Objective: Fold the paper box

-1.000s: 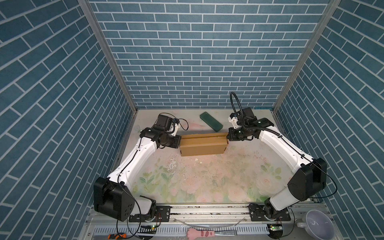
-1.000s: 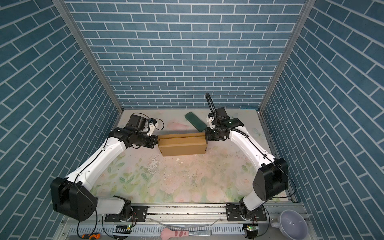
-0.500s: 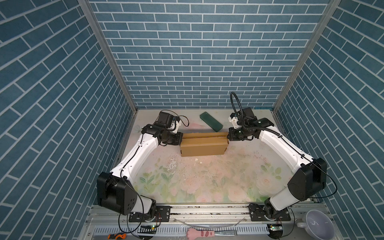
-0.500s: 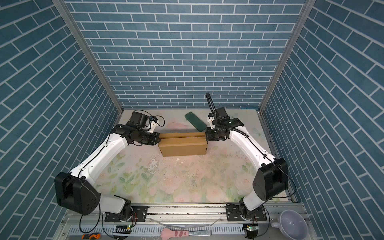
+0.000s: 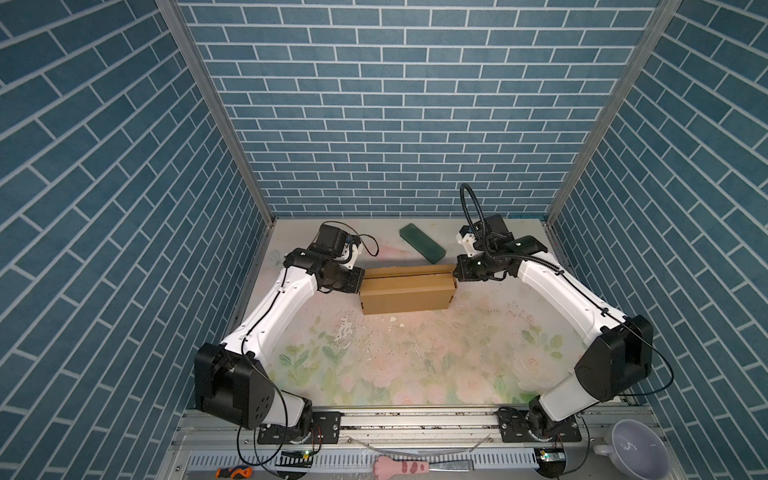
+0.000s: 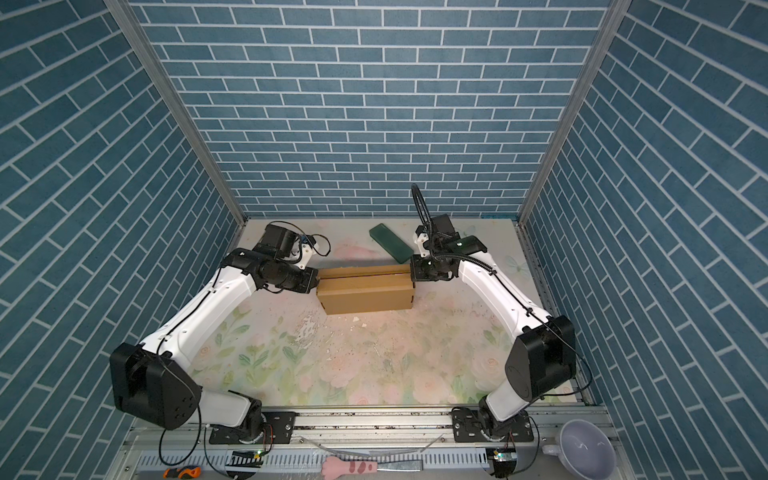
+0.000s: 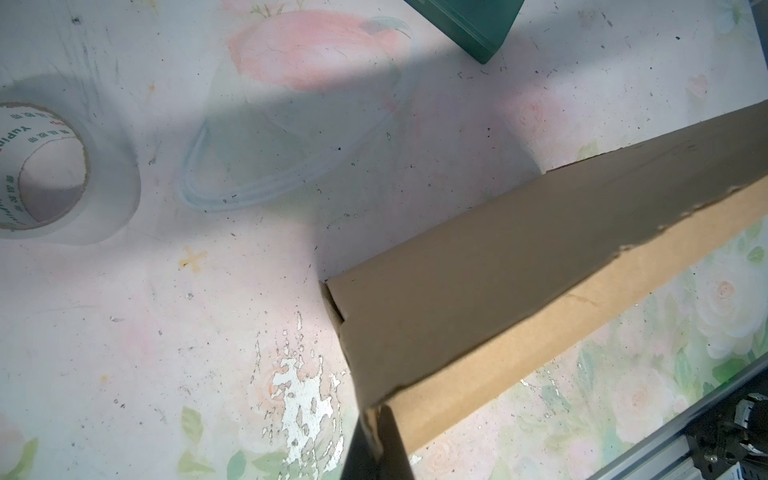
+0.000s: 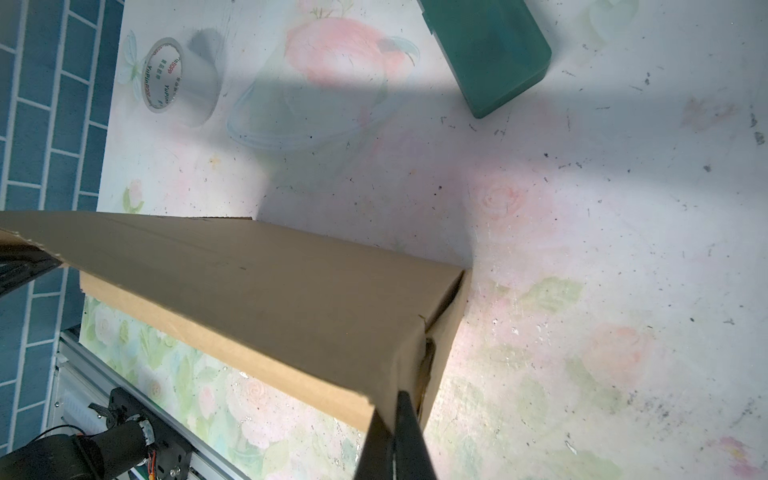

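Toward 12 o'clock on the desk (image 5: 415, 365), a little beyond its centre, you have the paper box (image 5: 405, 293), lying with its long side across the view. In both top views it is still a partly folded box, with a long open slit along its top. The walls are up, the lid panel is still raised, and no loose flap lies flat on the desk around it. So I judge that the lid is still to be folded down.

Your left end effector (image 5: 358, 283) stands at the 9 o'clock end of the box, and your right end effector (image 5: 456, 277) at the 3 o'clock end. Both are clenched, with the fingers (image 8: 411, 449) together and the tips against the end walls. I cannot tell from the wrist views whether a thin edge of cardboard is pinched between them.

What is left seems to be closing the box. In the right wrist view the end wall opens a small gap at the corner, and the cardboard there is a bit crumpled. In the left wrist view the other end also shows a small slit, and the front lip of the lid has a ragged edge. Probably you need to press both ends in and fold the lid down.

At about 1 o'clock from the box, just beside its far edge, lies a dark green block (image 5: 422, 248). A roll of tape (image 8: 164, 75) stands at about 10 o'clock, near the side wall.
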Available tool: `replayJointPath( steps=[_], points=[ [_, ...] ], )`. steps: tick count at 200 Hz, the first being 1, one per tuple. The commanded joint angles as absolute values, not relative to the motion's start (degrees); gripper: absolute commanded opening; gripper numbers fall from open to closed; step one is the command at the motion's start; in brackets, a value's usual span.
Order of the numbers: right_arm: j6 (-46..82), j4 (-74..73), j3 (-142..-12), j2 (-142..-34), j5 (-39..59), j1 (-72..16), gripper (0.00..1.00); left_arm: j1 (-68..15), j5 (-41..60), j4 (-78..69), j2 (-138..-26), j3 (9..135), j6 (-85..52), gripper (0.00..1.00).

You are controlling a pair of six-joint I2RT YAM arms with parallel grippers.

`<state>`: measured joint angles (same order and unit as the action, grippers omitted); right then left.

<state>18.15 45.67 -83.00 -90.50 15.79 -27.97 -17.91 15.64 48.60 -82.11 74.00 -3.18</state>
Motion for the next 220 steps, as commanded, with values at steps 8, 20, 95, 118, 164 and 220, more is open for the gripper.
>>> replayJointPath(
  steps=[8,20,95,118,164,220],
  points=[
    [18.2,45.7,-83.5,-91.7,17.6,-28.5,0.0,-18.3,14.4,50.0,-81.5,72.6,-1.8,0.0],
    [18.3,45.6,-83.4,-91.7,17.6,-28.6,0.0,-18.3,14.4,49.9,-81.4,72.3,-1.9,0.0],
    [18.7,45.4,-83.1,-91.5,17.8,-28.8,0.0,-19.8,18.8,46.0,-80.6,69.2,-5.8,0.0],
    [18.7,45.4,-82.9,-91.4,17.7,-28.8,0.0,-19.7,17.3,47.0,-80.4,68.9,-4.9,0.0],
    [18.6,45.3,-82.7,-91.3,17.4,-28.8,0.0,-19.7,16.1,48.2,-79.9,67.6,-4.2,0.0],
    [19.3,44.9,-83.0,-91.3,18.2,-28.9,0.0,-20.4,15.8,47.0,-80.1,65.1,-4.9,0.0]
  ],
)
